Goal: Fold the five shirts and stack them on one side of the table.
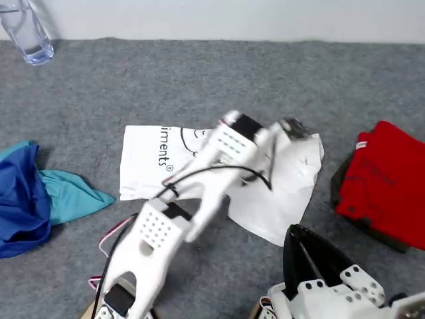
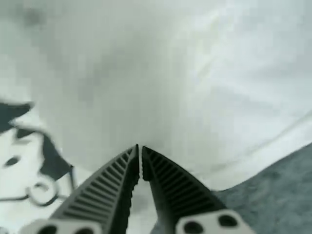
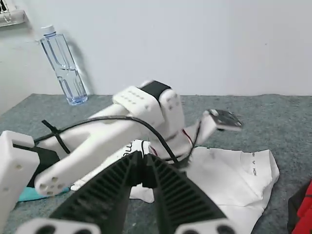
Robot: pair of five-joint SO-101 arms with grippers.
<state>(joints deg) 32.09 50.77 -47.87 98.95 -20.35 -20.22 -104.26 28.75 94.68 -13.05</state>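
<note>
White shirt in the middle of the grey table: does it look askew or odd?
Yes. The white printed cotton shirt lies unevenly: its printed end is flat, while the other end is rumpled, with a slanted lower edge.

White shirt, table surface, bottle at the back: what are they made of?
White shirt: soft fabric, probably cotton knit, matte; it creases and drapes.
Table cover: grey felt or short-pile carpet, judging by the fuzzy texture.
Bottle: clear, likely plastic; see-through with a cap, glass not excluded.

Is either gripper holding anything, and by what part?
Right gripper shut, holding nothing. Left gripper shut, tips at the white shirt; a pinch of cloth cannot be told.
</note>
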